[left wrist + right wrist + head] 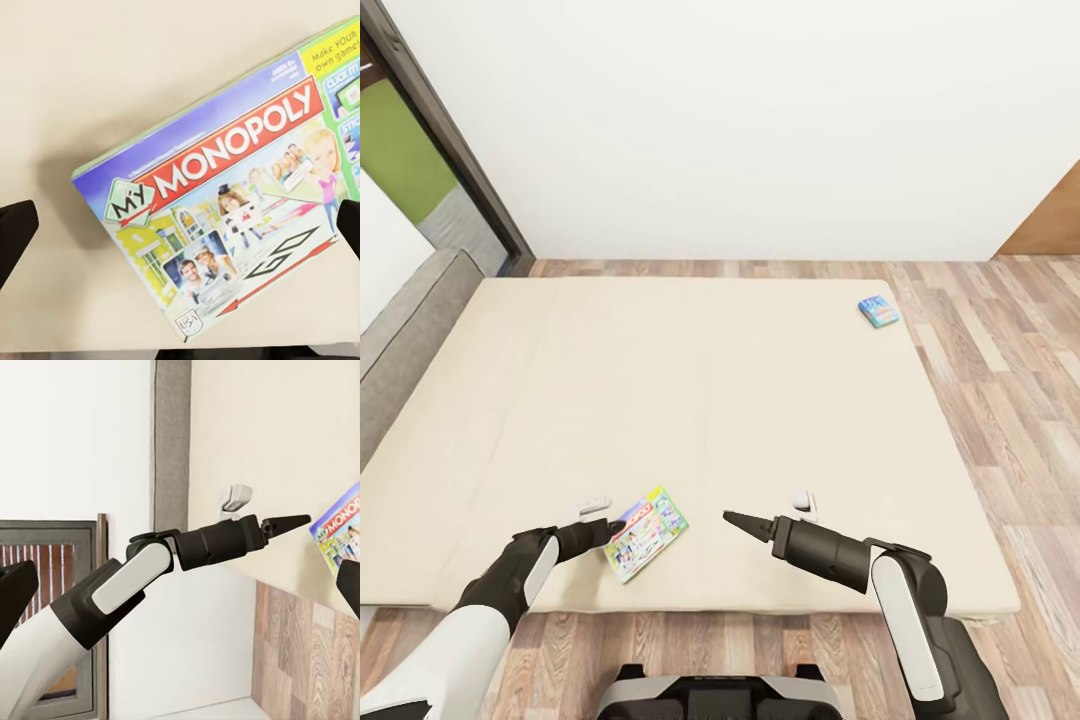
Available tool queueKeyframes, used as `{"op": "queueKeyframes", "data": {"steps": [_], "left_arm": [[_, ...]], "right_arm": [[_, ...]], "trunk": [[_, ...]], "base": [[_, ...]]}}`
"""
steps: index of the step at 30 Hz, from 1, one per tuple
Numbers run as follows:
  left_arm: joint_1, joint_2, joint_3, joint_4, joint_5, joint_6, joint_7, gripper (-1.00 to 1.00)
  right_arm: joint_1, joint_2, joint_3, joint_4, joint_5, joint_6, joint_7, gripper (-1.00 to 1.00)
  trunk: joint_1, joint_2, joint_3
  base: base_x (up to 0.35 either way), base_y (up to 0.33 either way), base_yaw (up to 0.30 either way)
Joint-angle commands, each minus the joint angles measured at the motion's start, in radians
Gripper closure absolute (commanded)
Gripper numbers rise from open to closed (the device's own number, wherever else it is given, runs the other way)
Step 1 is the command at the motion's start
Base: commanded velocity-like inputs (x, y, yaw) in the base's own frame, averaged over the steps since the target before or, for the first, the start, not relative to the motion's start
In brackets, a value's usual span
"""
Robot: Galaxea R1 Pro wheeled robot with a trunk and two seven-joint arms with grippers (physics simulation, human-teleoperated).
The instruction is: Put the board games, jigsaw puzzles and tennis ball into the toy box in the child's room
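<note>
A "My MONOPOLY" board game [646, 532] lies flat on the cream bed [710, 400] near its front edge. My left gripper [603, 529] hovers at the box's left end. In the left wrist view the box [225, 195] lies on the mattress under my open left gripper [182, 229], whose dark fingertips [15, 232] stand wide apart, clear of it. My right gripper [745, 522] floats to the right of the box, open and empty, with its fingertips [15, 592] well apart. A second, small blue board game [879, 311] rests at the bed's far right corner.
A grey padded panel [410, 330] runs along the bed's left side, with a dark door frame [460, 150] behind it. Wood plank floor [1010, 400] lies to the right of the bed. A white wall [760, 120] stands behind. My base [710, 695] is at the bed's front edge.
</note>
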Motion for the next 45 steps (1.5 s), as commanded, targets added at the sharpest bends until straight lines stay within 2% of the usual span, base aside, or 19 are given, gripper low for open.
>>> {"op": "queueKeyframes", "data": {"steps": [1, 6, 13, 20, 35, 45], "left_arm": [[0.0, 0.0, 0.003, -0.001, 0.01, 0.009, -0.001, -1.0], [0.0, 0.002, 0.004, -0.01, 0.01, 0.009, -0.003, -1.0], [-0.008, 0.007, 0.007, -0.07, 0.011, 0.026, -0.002, -1.0], [-0.049, -0.004, 0.006, -0.071, 0.011, 0.022, 0.01, -1.0], [-0.056, -0.008, 0.007, -0.07, 0.012, 0.006, 0.011, -1.0], [-0.056, -0.009, 0.006, -0.069, 0.01, -0.056, 0.011, -1.0]], "right_arm": [[-0.001, 0.001, -0.002, 0.0, 0.005, 0.005, 0.007, -1.0], [-0.001, 0.001, -0.003, 0.0, 0.005, 0.005, 0.009, -1.0], [-0.001, 0.001, -0.003, 0.0, 0.005, 0.006, 0.011, -1.0], [-0.001, -0.006, -0.01, -0.001, 0.004, 0.009, 0.015, -1.0], [0.001, -0.009, -0.011, -0.002, 0.004, 0.013, 0.019, -1.0], [0.001, -0.013, -0.039, -0.002, 0.004, -0.002, 0.064, -1.0]], "trunk": [[0.0, -0.002, -0.003], [0.0, -0.002, -0.011], [0.0, -0.002, -0.023], [0.0, -0.002, -0.034], [0.0, -0.002, -0.052], [0.0, -0.002, -0.052]], "base": [[0.0, 0.0, 0.0], [0.0, 0.0, 0.0], [0.0, 0.0, 0.0], [0.0, 0.0, 0.0], [0.0, 0.0, 0.0], [0.0, 0.0, 0.0]]}}
